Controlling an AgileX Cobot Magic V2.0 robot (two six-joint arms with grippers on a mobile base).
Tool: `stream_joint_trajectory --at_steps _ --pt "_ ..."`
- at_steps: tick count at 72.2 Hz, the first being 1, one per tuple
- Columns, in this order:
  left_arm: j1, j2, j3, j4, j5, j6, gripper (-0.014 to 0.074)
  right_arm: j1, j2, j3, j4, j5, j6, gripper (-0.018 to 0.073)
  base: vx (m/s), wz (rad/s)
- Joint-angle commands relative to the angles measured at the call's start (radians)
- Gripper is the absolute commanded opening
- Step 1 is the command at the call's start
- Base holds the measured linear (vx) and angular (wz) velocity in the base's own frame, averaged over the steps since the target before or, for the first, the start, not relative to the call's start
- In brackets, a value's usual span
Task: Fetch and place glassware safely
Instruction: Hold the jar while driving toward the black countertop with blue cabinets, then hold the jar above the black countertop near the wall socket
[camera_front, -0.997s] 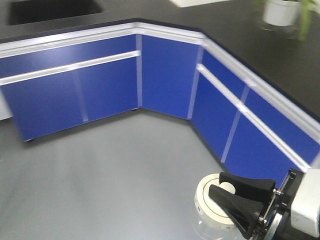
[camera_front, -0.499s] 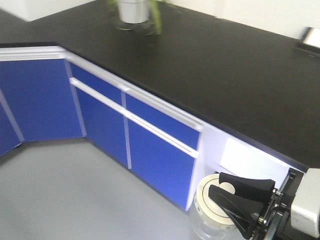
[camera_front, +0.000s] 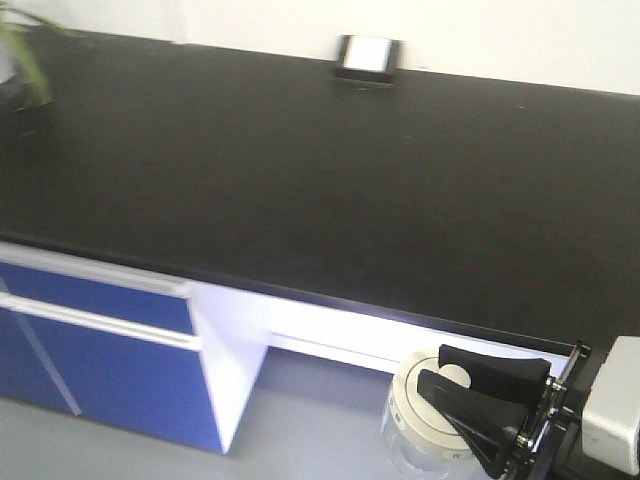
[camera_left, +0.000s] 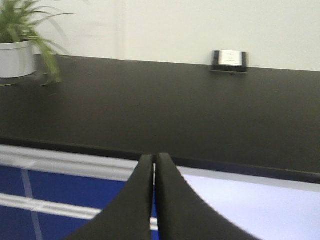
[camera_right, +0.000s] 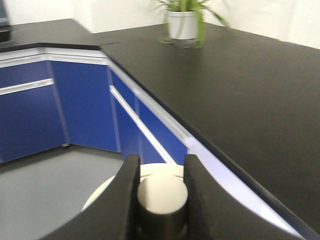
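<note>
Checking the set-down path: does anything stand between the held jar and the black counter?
Nothing visible does. The right gripper holds the jar by its knob, short of the counter; only a small box at the wall and a plant far left stand on it.

1. Worktop (camera_front: 300, 180): long, matt black, set against the wall (camera_front: 480, 30). It turns a corner in the right wrist view.
2. Wall: plain cream-white.
3. Cabinets (camera_front: 100, 385) under the worktop: blue fronts, white horizontal rails (camera_front: 100, 322).
4. White-sided open recess (camera_front: 235, 350) just beside the cabinets.
5. Floor (camera_front: 300, 430): smooth grey.
6. On the worktop: potted plant (camera_left: 20, 57) in a white pot, and a small dark-framed box (camera_front: 367, 60) at the wall.
</note>
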Motion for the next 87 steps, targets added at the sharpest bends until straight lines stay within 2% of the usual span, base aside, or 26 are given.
stream_joint_trajectory --at_steps 1,30,87 --pt "-0.001 0.013 -0.023 -0.009 -0.070 -0.006 -0.0007 -0.002 -0.005 -0.033 0.022 -0.080 -0.006 -0.0001 0.11 -0.70" --pt "-0.001 0.013 -0.023 -0.009 -0.070 -0.006 -0.0007 -0.002 -0.005 -0.033 0.022 -0.080 -0.006 -0.0001 0.09 -0.39" --pt "-0.001 0.013 -0.023 -0.009 -0.070 -0.006 -0.0007 -0.002 -0.005 -0.033 0.022 -0.074 -0.006 -0.0001 0.08 0.12"
